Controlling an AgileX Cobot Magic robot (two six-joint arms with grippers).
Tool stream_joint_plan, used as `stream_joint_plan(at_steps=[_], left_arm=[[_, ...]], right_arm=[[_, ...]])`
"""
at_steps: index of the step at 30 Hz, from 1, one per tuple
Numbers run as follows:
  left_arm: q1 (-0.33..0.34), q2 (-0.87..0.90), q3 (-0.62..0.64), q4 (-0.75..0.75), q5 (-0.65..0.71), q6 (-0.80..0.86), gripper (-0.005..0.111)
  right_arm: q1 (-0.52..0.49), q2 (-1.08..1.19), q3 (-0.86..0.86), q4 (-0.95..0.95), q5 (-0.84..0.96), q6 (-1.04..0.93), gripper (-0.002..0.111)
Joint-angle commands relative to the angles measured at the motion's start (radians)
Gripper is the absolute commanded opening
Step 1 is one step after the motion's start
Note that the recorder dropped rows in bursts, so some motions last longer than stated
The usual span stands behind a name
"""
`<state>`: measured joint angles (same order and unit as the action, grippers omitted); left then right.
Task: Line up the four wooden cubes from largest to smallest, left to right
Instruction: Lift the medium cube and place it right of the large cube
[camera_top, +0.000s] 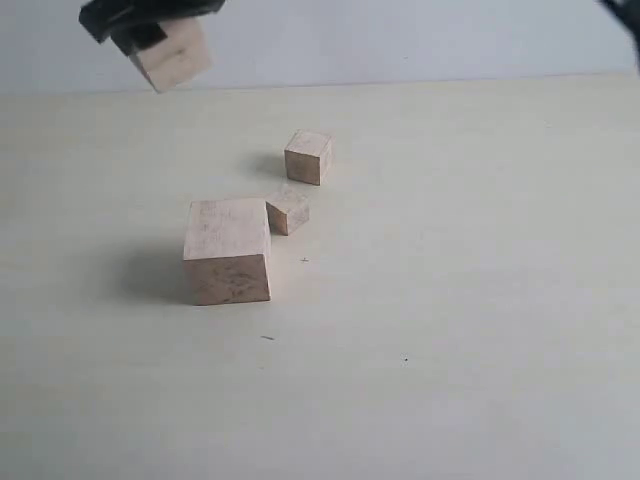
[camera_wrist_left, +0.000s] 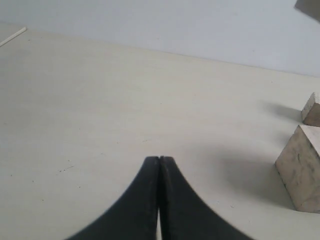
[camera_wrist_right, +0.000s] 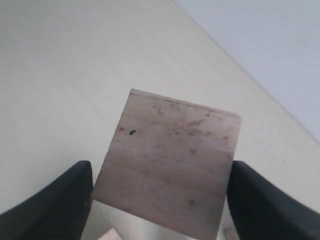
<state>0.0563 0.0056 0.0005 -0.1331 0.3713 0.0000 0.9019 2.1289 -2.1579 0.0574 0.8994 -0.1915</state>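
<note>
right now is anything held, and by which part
Right gripper clamps a wooden cube by two opposite sides; left gripper is shut, empty.

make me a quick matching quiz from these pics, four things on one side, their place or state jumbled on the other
Things
1 biggest cube
2 smallest cube
3 left gripper
4 right gripper

Places or states
a shut on the lifted cube
b shut, holding nothing
c just beside the biggest cube's far right corner
d frontmost block in the exterior view

Pairs: 1-d, 2-c, 3-b, 4-a
</note>
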Motion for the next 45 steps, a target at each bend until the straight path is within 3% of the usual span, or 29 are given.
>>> stream_joint_plan(at_steps=[1, 5, 12, 23, 32, 39, 45], left_arm=[[-0.007, -0.006, 0.000, -0.002, -0.003, 0.000, 0.000], [-0.007, -0.006, 0.000, -0.002, -0.003, 0.000, 0.000], [-0.007, -0.006, 0.000, -0.002, -0.003, 0.000, 0.000], [-0.007, -0.006, 0.000, -0.002, -0.003, 0.000, 0.000], [-0.007, -0.006, 0.000, -0.002, -0.003, 0.000, 0.000], [-0.007, -0.006, 0.000, -0.002, -0.003, 0.000, 0.000], [-0.007, -0.006, 0.000, -0.002, -0.003, 0.000, 0.000]], right_arm=[[-0.050, -0.109, -0.003, -0.003, 0.137, -0.038, 0.000], [-0.117, -0.178, 0.026, 0.044, 0.173, -0.083, 0.000], [-0.235, -0.236, 0.194, 0.319, 0.322, -0.450, 0.000], [-0.311, -0.191, 0.561, 0.370, 0.226, -1.062, 0.000], [-0.309, -0.093, 0.618, 0.386, 0.166, -1.043, 0.000], [-0.309, -0.043, 0.618, 0.493, 0.174, -1.263, 0.000], [-0.309, 0.014, 0.618, 0.520, 0.174, -1.337, 0.000]])
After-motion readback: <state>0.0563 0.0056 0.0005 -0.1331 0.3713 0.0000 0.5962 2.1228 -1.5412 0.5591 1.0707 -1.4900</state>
